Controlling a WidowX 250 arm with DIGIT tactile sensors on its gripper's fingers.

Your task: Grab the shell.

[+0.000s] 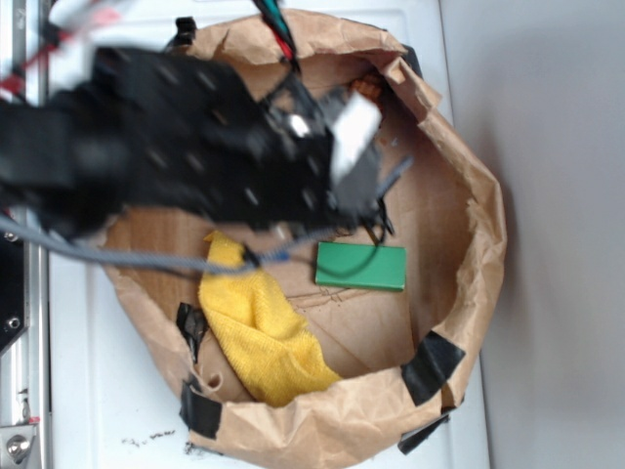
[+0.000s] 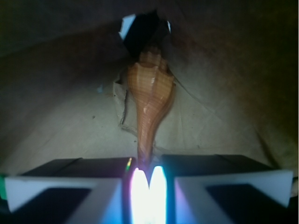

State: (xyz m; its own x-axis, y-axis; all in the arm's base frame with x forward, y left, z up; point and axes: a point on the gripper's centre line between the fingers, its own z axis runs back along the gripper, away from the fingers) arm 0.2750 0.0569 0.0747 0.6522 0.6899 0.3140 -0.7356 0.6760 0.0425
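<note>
Nearest the wrist camera, the end effector [image 2: 148,179] has its fingers almost pressed together, empty, in front of the tapering tail of the shell [image 2: 150,95]. Its long axis runs straight away, spire pointing toward the paper wall [image 2: 224,70].

Glossy orange-brown spiral conch shell [image 2: 150,95] w/ ribbed whorls lies flat on brown paper in wrist view. Pointed spire aims away from camera, toward a dark gap in the paper wall; long tapering tail runs straight toward camera, its thin end at bottom centre of frame. Body widest just below spire, pale highlights along ribs, darker shade on right flank. In exterior view only a small orange bit of it [image 1: 365,90] shows near the far paper rim; rest is hidden.
</note>
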